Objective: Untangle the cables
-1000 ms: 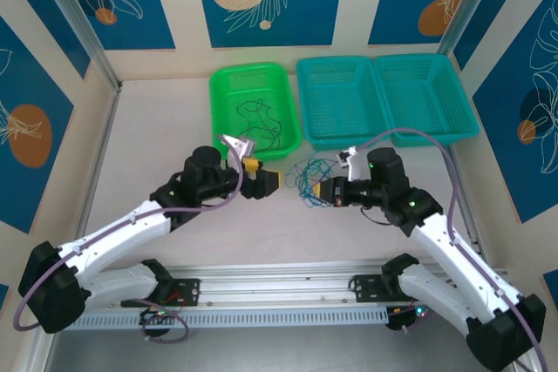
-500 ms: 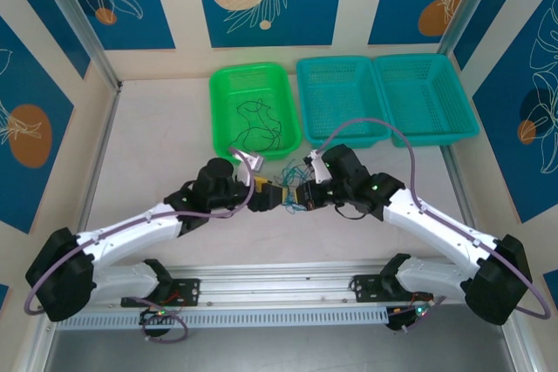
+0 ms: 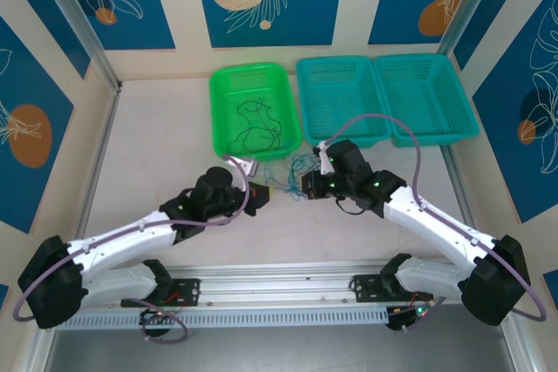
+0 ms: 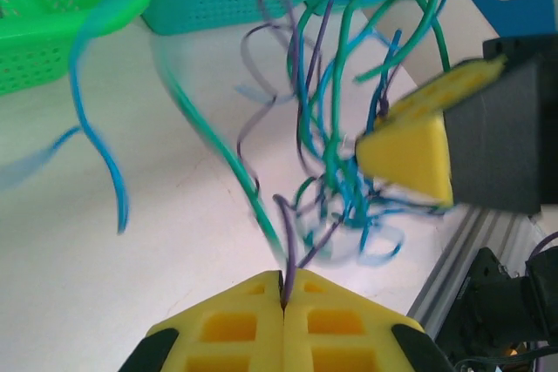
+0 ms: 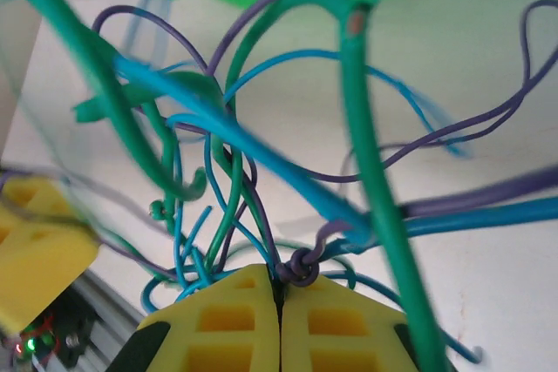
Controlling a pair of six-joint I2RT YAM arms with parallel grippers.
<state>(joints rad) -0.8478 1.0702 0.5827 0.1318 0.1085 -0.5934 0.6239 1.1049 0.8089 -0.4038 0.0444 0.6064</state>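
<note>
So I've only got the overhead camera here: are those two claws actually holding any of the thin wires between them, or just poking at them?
Observer: Holding. The left wrist camera shows the left gripper shut on a single purple strand.
Operator: And the other claw?
Observer: The right gripper is shut too, pinching a small purple loop.
Operator: What colours are tangled?
Observer: Close up, the tangle mixes green, blue and purple wires.

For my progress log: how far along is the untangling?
Done: a black cable lies in the green basket. In hand: the left claw and right claw each pinch a strand of the tangle. Left: its blue, green and purple strands are knotted together.
</note>
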